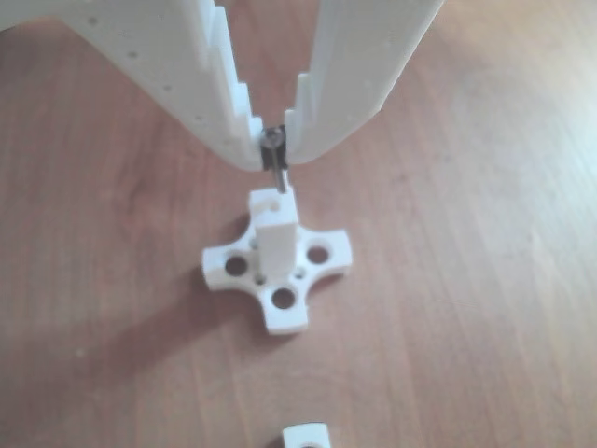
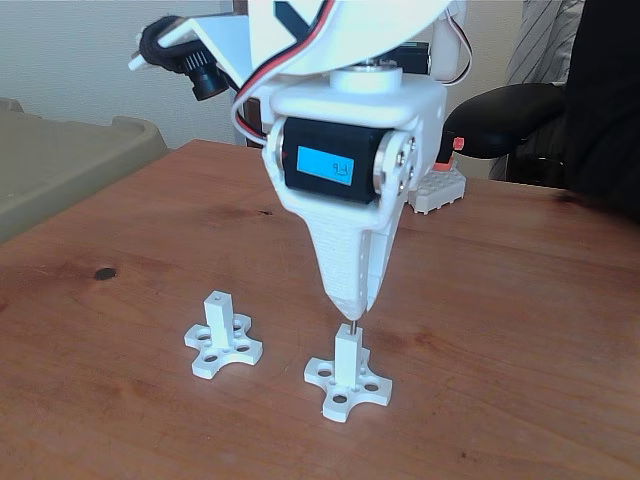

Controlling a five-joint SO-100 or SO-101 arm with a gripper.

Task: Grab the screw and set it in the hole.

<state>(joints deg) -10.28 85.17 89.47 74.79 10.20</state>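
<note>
a: where's the screw [image 1: 273, 159] now?

b: pinched by its head between the gripper [image 1: 273, 142] tips, hanging over the right post [image 2: 347, 352] in the fixed view — tip at, maybe just inside, the hole [image 1: 279, 193]; i can't tell which.

a: how will it handle?

b: my guess: light, stiff, smooth metal, so it could swivel or slip. the head is the sensible hold, leaving the shank free.

a: which way does it point?

b: long axis nearly vertical, head up, tip down, roughly in line with the post.

a: the pincer?

b: almost closed, jaws parted just enough for the head. 1 more post [image 2: 222, 333] stands apart at left, on the wooden table [image 2: 520, 330].
</note>
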